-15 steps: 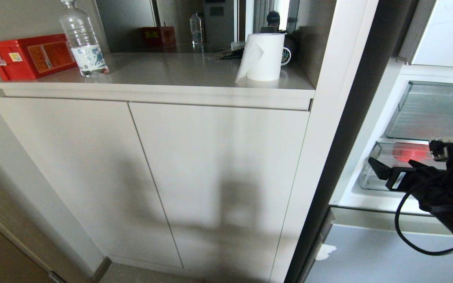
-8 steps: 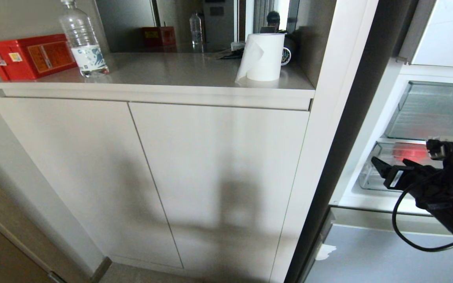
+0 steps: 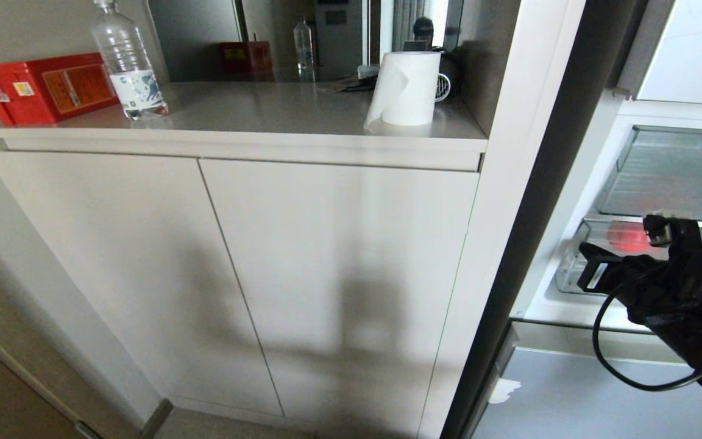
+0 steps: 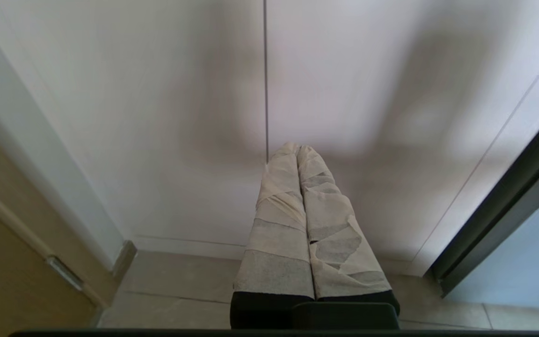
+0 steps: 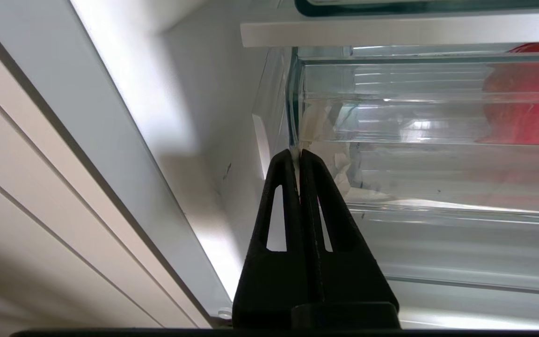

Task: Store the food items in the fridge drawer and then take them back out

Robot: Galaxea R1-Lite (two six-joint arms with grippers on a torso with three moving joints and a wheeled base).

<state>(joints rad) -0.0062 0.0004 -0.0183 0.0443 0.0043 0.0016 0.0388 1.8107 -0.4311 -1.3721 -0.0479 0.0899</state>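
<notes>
Fridge wall leaves narrow room beside the fridge drawer (image 5: pixel 419 121), where the right gripper (image 5: pixel 299 157) has its fingers pressed together.

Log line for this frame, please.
right gripper: shut, at fridge drawer front corner | left gripper: shut, parked facing cabinet doors | red food item: inside drawer

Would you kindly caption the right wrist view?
Right gripper, fingers shut, at the clear fridge drawer holding red food.
</notes>
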